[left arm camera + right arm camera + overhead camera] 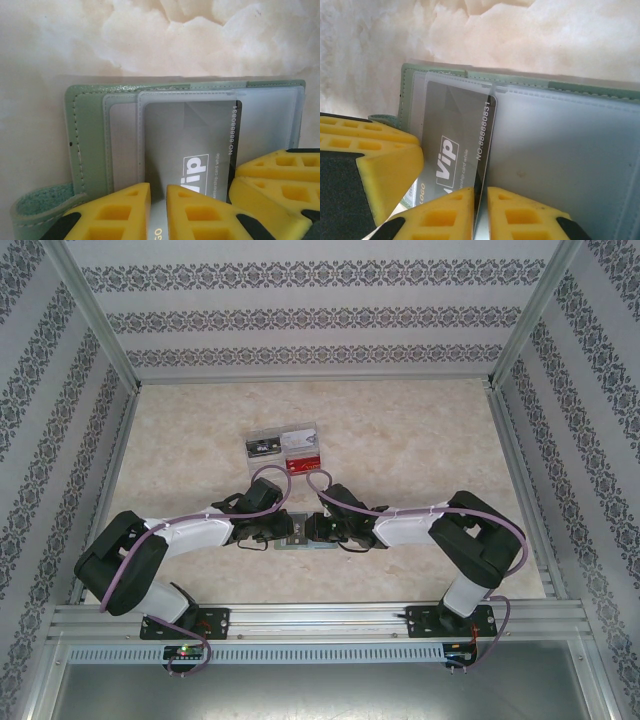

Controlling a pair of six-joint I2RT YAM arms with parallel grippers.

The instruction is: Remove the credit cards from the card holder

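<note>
**One Card Still Pocketed as Two Grippers Close In**

Nearest the arm bases, the opened card holder (85, 130) is worked from both sides. The right gripper (480, 197) is still closing around the edge of a grey card in the holder's clear pocket. The left gripper (157, 192) has its fingers (200, 215) drawn almost together over the near edge of the same card (200, 135) — whether that card is actually pinched cannot be told from so close a view. Most of the grey card is seen tucked inside its pocket. Farther up the table (420, 450), well apart from the holder, a dark card (262, 447) and a reddish card (303, 462) lie side by side — judged already removed. The grey card is yet to be drawn out.
</note>
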